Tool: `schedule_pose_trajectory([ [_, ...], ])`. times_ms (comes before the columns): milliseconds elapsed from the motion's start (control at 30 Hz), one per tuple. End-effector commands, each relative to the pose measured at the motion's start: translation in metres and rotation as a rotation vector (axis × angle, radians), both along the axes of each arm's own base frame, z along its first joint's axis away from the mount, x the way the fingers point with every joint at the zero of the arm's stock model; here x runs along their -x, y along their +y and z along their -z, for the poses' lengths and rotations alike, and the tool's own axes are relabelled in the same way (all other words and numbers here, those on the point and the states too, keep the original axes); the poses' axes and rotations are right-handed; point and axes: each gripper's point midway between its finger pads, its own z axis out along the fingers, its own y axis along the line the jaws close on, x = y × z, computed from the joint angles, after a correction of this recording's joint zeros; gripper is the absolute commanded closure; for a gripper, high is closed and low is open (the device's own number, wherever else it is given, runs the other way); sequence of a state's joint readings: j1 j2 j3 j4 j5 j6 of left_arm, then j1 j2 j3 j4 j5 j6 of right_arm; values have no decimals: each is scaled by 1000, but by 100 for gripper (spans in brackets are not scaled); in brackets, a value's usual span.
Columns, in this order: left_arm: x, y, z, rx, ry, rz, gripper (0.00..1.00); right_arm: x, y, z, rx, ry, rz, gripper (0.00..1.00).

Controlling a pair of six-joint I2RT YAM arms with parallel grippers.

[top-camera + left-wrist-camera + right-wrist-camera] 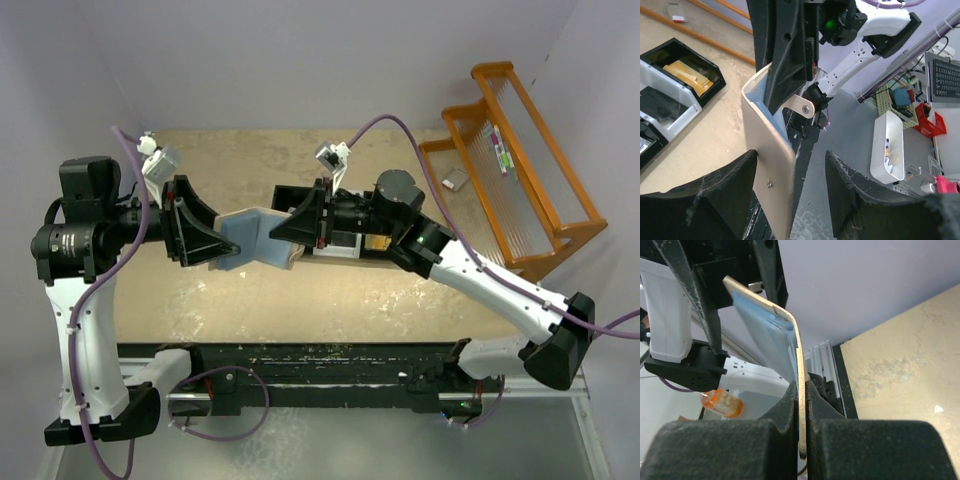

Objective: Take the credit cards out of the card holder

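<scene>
One card holder [255,240], half-open, spans left-right | right gripper [802,390] pinching it | left gripper [790,190] gaping

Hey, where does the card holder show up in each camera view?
Top external: card holder at centre, partly open.
Left wrist: card holder lower centre, tan face showing.
Right wrist: card holder centre, nearly edge-on.
Shared landmark: tan tabletop.
</scene>
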State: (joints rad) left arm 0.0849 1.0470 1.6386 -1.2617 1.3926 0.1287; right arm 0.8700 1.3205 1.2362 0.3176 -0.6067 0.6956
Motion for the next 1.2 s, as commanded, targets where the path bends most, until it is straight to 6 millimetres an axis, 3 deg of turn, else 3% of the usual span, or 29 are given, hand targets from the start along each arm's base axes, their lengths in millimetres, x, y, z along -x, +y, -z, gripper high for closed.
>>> schedule_pose_trajectory([
  [0, 18, -3, -15, 30, -83, 66, 42, 5, -20, -33, -40, -79, 60, 100],
  [200, 14, -2, -6, 16, -74, 56, 48, 14, -31, -41, -42, -92, 63, 100],
  [400, -5, 2, -4, -28, -83, -28, 63, 13, -33, -55, -69, -113, 77, 100],
  [500, -8, 3, -4, -27, -78, -45, 64, 14, -33, -57, -71, -119, 71, 100],
  [667, -11, 4, -3, -34, -82, -68, 52, 14, -34, -57, -68, -103, 77, 100],
  [767, -10, 3, -1, -32, -76, -67, 47, 3, -31, -52, -19, -55, 123, 100],
  [1033, 1, 0, 5, -4, -66, -17, 30, -5, -28, -51, 35, 19, 179, 100],
  [1167, 6, 0, 3, -4, -94, -23, 13, -10, -27, -50, 78, 46, 229, 100],
])
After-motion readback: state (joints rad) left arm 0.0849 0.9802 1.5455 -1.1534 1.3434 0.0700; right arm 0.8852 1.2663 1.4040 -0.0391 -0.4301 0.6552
